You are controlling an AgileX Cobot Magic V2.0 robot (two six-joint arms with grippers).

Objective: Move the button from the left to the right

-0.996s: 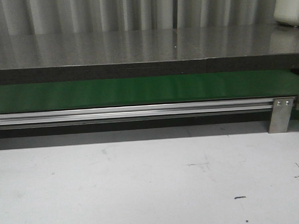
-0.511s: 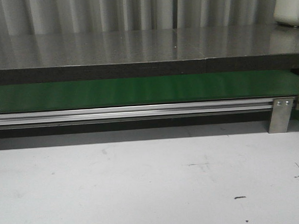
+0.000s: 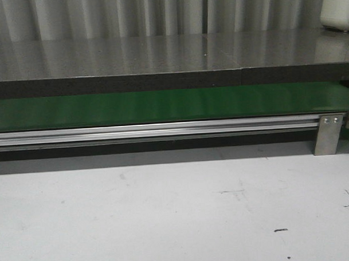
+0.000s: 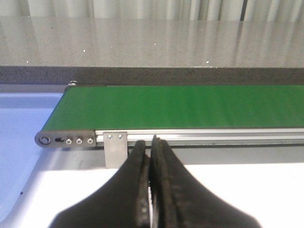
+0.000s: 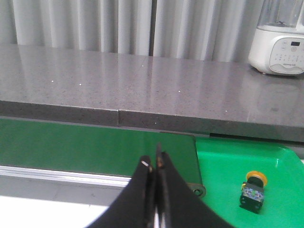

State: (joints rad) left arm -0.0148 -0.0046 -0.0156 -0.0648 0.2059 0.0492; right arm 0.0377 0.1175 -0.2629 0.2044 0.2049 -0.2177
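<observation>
The button point(image 5: 253, 192), a black boxy unit with an orange-yellow cap, lies in a bright green tray point(image 5: 223, 171) past the right end of the green belt point(image 5: 95, 145); it shows only in the right wrist view. My right gripper point(image 5: 154, 164) is shut and empty, over the belt's near edge, well to the left of the button. My left gripper point(image 4: 149, 145) is shut and empty, in front of the belt's left end point(image 4: 190, 107). Neither gripper shows in the front view, where the belt point(image 3: 162, 105) carries nothing.
A grey stone counter point(image 3: 160, 53) runs behind the belt. An aluminium rail point(image 3: 151, 131) with a metal bracket point(image 3: 328, 134) fronts the belt. A white appliance point(image 5: 278, 42) stands on the counter at the far right. White table surface point(image 3: 166, 211) lies in front.
</observation>
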